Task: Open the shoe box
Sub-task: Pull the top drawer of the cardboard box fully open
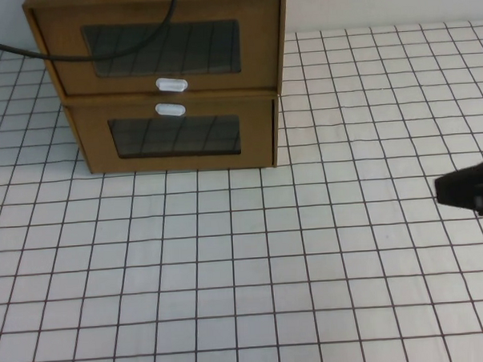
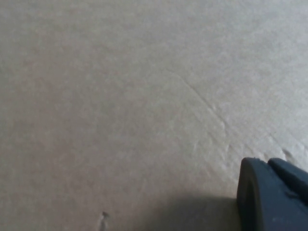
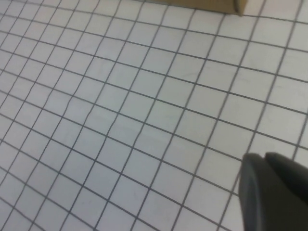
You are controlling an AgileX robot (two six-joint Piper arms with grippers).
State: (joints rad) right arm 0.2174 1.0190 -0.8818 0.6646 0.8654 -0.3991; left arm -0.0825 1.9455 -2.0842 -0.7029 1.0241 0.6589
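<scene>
Matt brown cardboard shoe box point(image 1: 257, 68), glossy white plastic handles point(image 1: 171, 85), smooth gridded table point(image 1: 229, 254)

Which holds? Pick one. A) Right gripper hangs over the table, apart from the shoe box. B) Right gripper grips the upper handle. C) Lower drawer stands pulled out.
A: the right gripper, shut, hangs over the table, well clear of the shoe box; the left gripper faces a cardboard surface up close.
</scene>
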